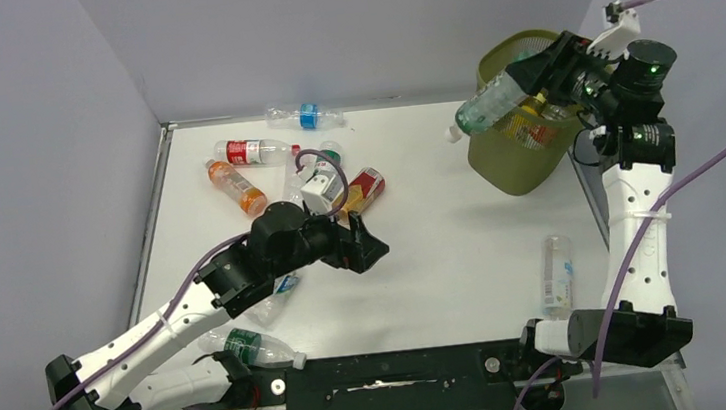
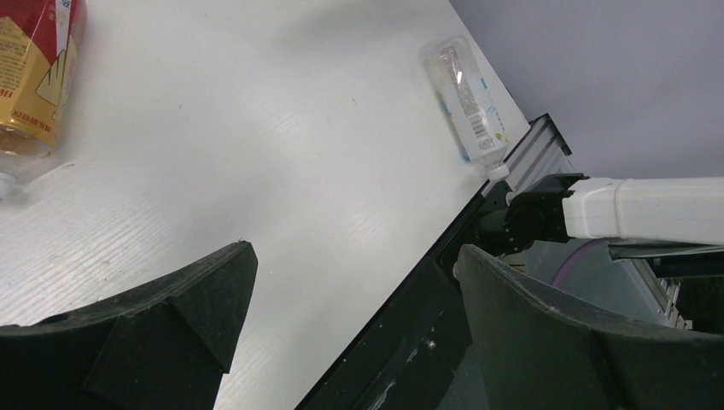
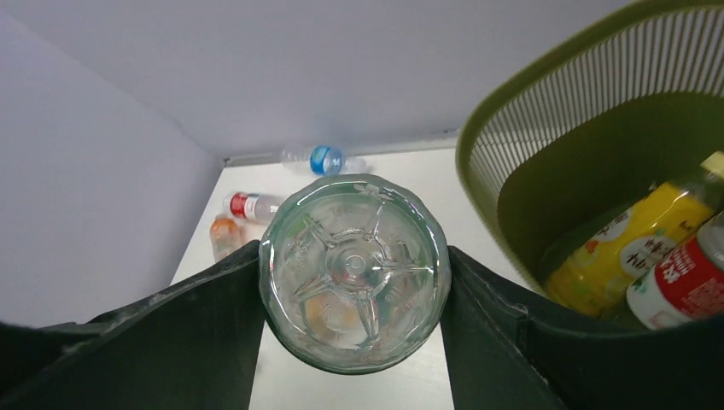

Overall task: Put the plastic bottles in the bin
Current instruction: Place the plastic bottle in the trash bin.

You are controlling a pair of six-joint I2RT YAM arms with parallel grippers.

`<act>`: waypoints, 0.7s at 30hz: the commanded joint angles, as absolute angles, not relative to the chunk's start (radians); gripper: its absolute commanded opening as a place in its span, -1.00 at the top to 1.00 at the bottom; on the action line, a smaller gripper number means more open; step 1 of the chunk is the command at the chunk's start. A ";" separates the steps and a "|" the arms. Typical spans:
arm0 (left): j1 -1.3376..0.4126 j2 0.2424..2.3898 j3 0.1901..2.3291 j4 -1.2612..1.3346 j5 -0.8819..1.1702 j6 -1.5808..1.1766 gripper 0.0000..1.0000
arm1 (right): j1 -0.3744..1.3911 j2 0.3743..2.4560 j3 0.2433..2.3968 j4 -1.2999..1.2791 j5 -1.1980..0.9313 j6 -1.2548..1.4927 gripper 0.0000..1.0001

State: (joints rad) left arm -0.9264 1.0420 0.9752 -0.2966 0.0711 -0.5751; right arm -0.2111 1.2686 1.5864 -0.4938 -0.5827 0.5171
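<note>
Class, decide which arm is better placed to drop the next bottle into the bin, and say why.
Right. The right end effector grips a clear bottle beside the bin's rim; the left end effector is open and empty, across the table.

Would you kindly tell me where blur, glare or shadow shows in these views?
Top external: even light, soft shadow beside the bin. Left wrist: near fingers dark and soft-edged, table brightly lit. Right wrist: the gripped bottle is sharp.

White table (image 1: 443,247) (faintly ribbed surface), pale lilac walls (image 1: 352,25) behind and beside; black mounting plate (image 1: 385,374) along near edge
</note>
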 commanded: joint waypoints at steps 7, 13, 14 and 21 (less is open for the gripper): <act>-0.915 0.959 0.930 -0.273 0.076 -0.549 -0.79 | -0.338 1.333 1.731 -0.188 -0.573 0.660 -0.08; -0.913 0.922 0.910 -0.277 0.073 -0.553 -0.79 | -0.395 1.336 1.736 -0.135 -0.530 0.672 -0.11; -0.913 0.917 0.909 -0.279 0.070 -0.552 -0.79 | -0.402 1.345 1.745 -0.136 -0.532 0.671 -0.11; -0.910 0.919 0.896 -0.262 0.069 -0.541 -0.79 | -0.433 1.393 1.780 -0.130 -0.494 0.637 -0.12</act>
State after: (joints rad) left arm -0.9188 0.9237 0.8906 -0.3058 0.0711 -0.5629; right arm -0.4198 1.3674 1.7271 -0.2073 -0.5304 0.6548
